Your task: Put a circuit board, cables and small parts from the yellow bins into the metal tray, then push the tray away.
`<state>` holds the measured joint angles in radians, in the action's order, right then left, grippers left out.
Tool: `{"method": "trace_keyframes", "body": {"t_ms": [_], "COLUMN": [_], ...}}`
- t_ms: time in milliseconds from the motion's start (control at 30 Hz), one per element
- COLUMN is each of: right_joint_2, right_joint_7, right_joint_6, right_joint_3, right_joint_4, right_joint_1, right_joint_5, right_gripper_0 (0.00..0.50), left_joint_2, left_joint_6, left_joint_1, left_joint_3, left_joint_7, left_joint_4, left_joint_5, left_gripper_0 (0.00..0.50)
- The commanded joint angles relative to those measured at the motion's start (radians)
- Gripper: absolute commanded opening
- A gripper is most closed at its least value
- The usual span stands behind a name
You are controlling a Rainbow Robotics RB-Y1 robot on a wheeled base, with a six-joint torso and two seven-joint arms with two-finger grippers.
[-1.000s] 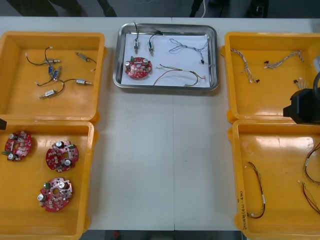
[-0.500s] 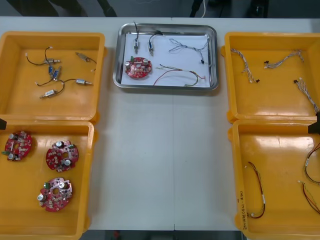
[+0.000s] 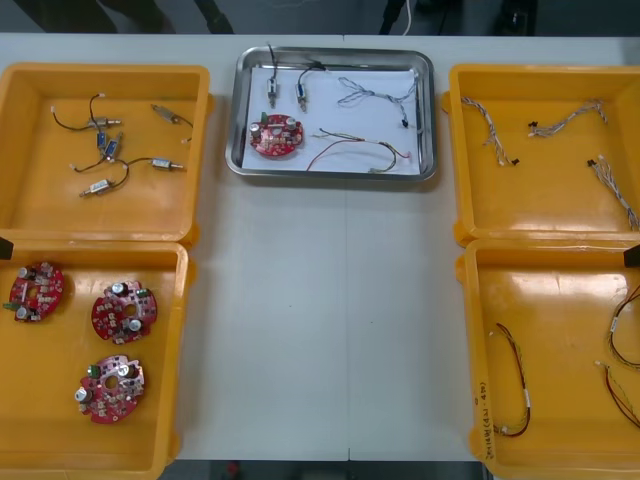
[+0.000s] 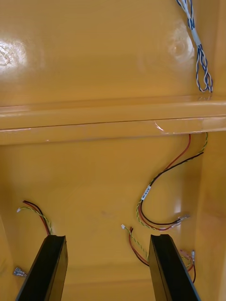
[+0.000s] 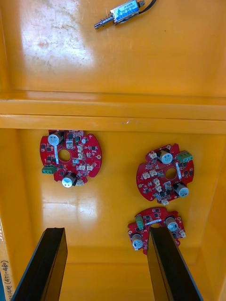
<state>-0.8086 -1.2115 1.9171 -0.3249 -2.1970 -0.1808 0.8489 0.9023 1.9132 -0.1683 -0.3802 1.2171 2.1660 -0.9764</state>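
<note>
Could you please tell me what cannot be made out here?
Front view: the picture's edge cuts off the red and yellow cables in the near right bin.
Right wrist view: one jaw of the open right gripper covers part of a cable.
Left wrist view: one jaw of the open left gripper hides part of a circuit board.
Front view: the small metal parts in the tray are too small to identify.

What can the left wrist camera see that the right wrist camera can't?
Left wrist view: three round red circuit boards, one small metal part. Right wrist view: red and yellow cables, a twisted blue and white cable. Both: yellow bins, plus an open gripper, the left gripper in one, the right gripper in the other.
</note>
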Motion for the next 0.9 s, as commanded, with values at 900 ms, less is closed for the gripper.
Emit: {"method": "trace_keyframes", "body": {"t_ms": [900], "right_joint_2": [-0.043], "right_joint_7": [0.032], "right_joint_6": [0.003], "right_joint_3": [-0.023], "right_joint_4": [-0.006], "right_joint_1": [-0.002], "right_joint_5": [0.018], "right_gripper_0": [0.500], "left_joint_2": [-0.008], "left_joint_6": [0.007], "left_joint_1": [0.019], "left_joint_3": [-0.031], "left_joint_7": [0.074], "left_joint_4": [0.026], "left_joint_5": [0.008], "left_gripper_0": [0.500]}}
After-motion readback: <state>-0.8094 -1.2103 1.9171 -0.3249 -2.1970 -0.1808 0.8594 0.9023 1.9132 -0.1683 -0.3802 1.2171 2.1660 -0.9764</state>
